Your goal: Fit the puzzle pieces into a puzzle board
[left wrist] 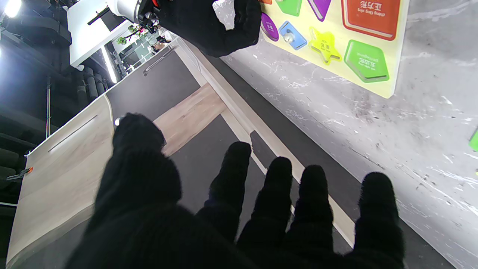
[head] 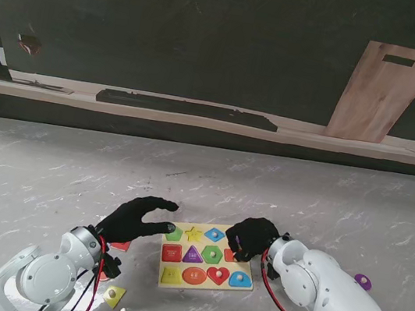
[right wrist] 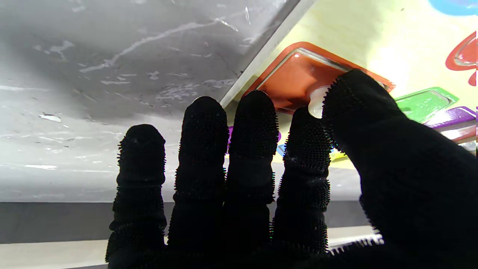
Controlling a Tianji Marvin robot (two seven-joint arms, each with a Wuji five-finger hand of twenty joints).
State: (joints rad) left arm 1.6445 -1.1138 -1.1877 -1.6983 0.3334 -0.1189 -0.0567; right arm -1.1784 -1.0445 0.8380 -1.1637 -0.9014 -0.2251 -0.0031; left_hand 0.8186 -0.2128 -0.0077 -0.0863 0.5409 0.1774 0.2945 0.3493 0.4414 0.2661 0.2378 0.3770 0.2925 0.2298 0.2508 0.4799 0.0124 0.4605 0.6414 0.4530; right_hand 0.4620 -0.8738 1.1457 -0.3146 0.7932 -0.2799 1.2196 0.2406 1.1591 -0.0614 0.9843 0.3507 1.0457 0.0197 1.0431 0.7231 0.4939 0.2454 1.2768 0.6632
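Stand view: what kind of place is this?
Probably a lab or test bench: marble-pattern table, dark backdrop behind, a wooden board leaning on it, and a yellow shape puzzle board set out.

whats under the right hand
Under the right hand is the board's right edge. An orange piece sits there, its white knob pinched between thumb and forefinger. Whether it's fully seated is hidden by the fingers.

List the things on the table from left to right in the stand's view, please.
Yellow piece → left hand → puzzle board → right hand → purple piece.
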